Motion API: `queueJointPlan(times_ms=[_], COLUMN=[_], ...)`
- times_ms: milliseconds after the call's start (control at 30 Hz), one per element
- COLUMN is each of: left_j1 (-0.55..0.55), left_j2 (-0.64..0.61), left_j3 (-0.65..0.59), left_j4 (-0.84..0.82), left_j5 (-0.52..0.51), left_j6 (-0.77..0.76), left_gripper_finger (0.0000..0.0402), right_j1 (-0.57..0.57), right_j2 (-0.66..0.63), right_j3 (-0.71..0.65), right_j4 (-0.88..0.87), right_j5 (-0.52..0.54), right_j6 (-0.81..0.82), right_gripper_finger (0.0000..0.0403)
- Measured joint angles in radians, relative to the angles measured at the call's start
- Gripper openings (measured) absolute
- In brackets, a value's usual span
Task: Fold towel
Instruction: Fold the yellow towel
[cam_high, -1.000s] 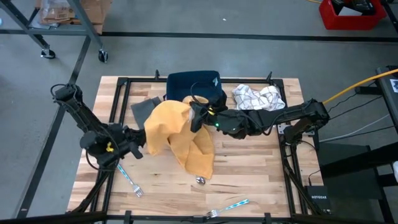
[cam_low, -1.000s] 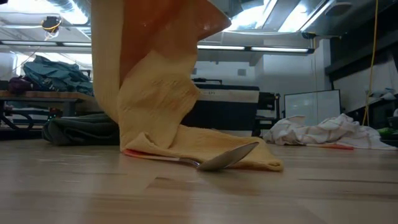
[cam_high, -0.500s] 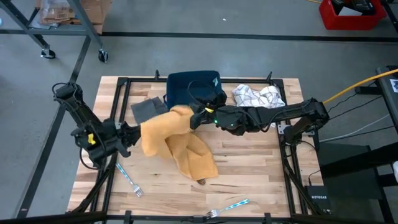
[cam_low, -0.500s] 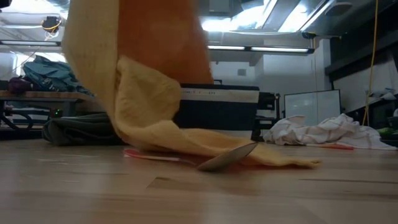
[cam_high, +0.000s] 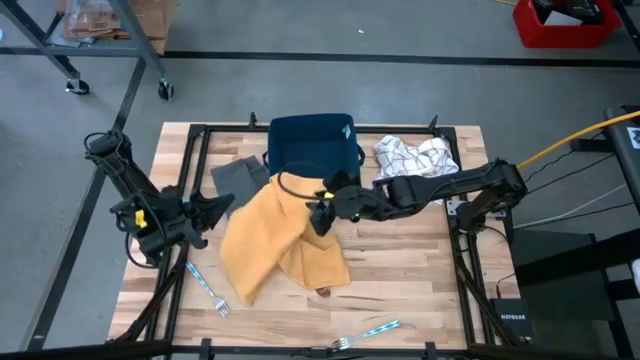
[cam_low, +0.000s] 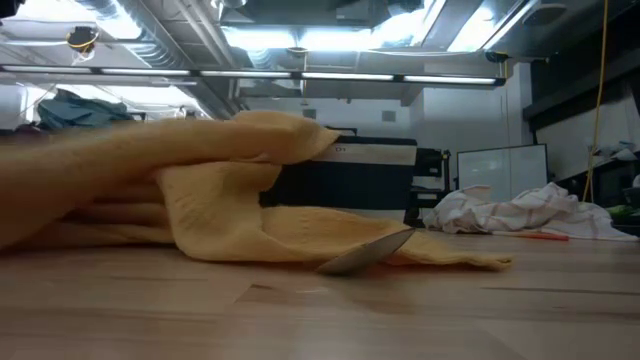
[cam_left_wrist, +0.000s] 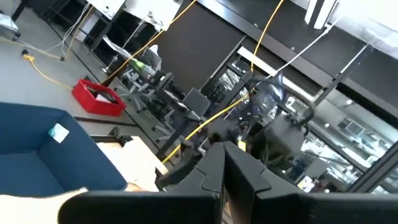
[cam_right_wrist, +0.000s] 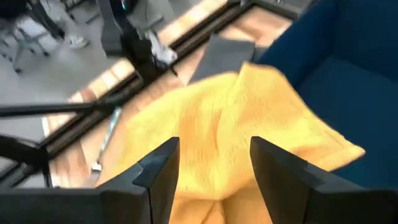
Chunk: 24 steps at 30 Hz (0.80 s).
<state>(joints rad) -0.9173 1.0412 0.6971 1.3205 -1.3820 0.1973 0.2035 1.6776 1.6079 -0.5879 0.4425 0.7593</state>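
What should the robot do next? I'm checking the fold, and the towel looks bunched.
Probably lower the open right pincer onto the nearest towel edge and regrip it. The towel lies crumpled on the table, held by neither pincer, one corner over a spoon; the shut left pincer waits beside it.

this was a robotics lab or workshop. the butcher-block table sat in a black metal frame on a bare grey concrete floor, with wheeled metal racks, a red bin and a yellow cable around it. exposed ducts and strip lights ran overhead, above monitors and equipment benches.
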Motion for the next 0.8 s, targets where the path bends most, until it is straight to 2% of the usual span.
queueJointPlan(times_ms=[100,200,333,433,633,800], left_j1=[0.000,-0.007,-0.013,-0.012,0.000,0.002], left_j2=[0.000,0.000,0.003,0.003,0.002,0.002], left_j3=[0.000,0.000,0.000,0.000,0.000,0.000], left_j4=[-0.021,-0.182,-0.488,-0.613,-0.639,-0.639], left_j5=[0.006,0.008,0.014,0.013,0.012,0.012], left_j6=[0.071,0.109,-0.073,-0.199,-0.219,-0.220], left_gripper_finger=[0.0001,0.0008,0.0028,0.0048,0.0072,0.0072], right_j1=[0.000,-0.002,-0.002,-0.002,-0.024,-0.080], right_j2=[0.022,0.052,0.087,0.110,0.147,0.173], right_j3=[-0.019,-0.024,-0.024,-0.024,-0.024,-0.024], right_j4=[-0.019,-0.023,-0.055,-0.114,-0.163,-0.177], right_j5=[-0.001,0.000,0.002,0.040,0.221,0.227], right_j6=[-0.002,-0.004,-0.079,-0.190,-0.407,-0.509], right_gripper_finger=[0.0200,0.0200,0.0200,0.0200,0.0200,0.0200])
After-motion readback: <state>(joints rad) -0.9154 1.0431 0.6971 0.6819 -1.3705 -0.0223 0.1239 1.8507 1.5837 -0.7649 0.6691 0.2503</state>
